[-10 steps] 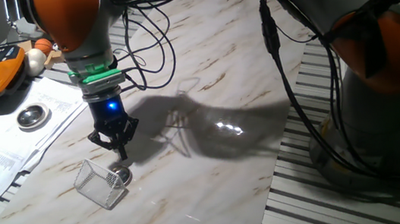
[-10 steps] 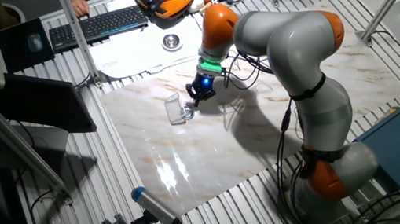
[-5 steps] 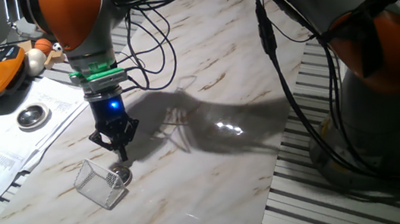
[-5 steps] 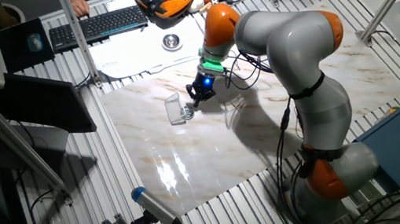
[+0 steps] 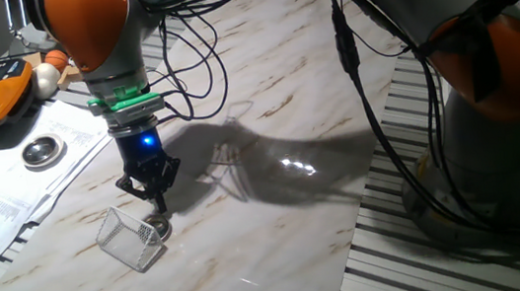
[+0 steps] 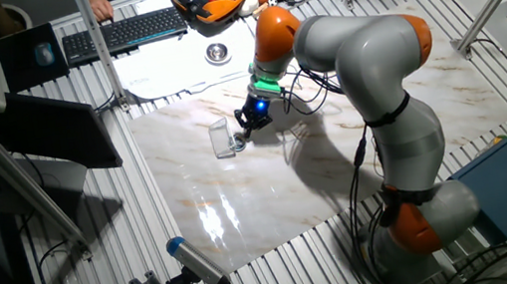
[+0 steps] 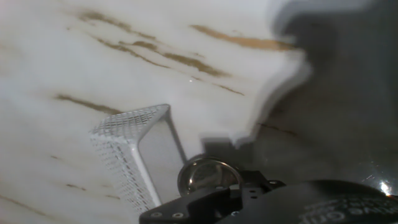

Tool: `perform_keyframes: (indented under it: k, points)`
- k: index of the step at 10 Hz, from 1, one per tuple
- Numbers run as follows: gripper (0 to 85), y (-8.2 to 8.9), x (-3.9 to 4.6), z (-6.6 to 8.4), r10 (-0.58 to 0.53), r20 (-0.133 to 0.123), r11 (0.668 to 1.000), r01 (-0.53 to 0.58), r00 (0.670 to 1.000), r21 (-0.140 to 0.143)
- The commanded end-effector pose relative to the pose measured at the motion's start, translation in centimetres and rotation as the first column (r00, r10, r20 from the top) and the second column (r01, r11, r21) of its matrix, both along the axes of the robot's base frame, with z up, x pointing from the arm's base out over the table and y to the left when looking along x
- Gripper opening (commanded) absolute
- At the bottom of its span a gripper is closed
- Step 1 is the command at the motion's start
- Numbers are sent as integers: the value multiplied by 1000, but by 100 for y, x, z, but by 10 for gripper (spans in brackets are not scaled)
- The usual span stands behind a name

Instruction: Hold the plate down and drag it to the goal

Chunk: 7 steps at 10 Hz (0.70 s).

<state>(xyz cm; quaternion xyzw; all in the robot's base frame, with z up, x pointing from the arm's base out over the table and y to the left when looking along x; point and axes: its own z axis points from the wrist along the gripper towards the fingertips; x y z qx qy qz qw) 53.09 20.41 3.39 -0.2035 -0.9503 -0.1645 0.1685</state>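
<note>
Slightly leftward since earlier: upright gripper (image 5: pixel 156 206), fingers together, tip on plate (image 5: pixel 158 224) beside goal (image 5: pixel 130 237).

A white marble-patterned tabletop (image 5: pixel 278 213) with brown veins carries 2 things below the claw (image 5: pixel 157 210): a small silver plate (image 5: pixel 157 223) just under the fingertips and a wire-mesh box (image 5: pixel 130 237) touching it on the side away from the arm, its open side facing the plate.
</note>
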Motion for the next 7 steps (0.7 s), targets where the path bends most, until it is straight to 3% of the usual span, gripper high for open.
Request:
perform_keyframes:
  k: [1,2,3,7]
  points:
    - [0,8,-8,-2,-1,-1,1000,1,1000,-12]
    - [0,2,-14,-4,16,0,999,-16,1000,-38]
    - [0,-1,-20,-3,22,-2,999,-22,1000,-46]
    - [0,0,-65,-63,28,2,998,-28,1000,-50]
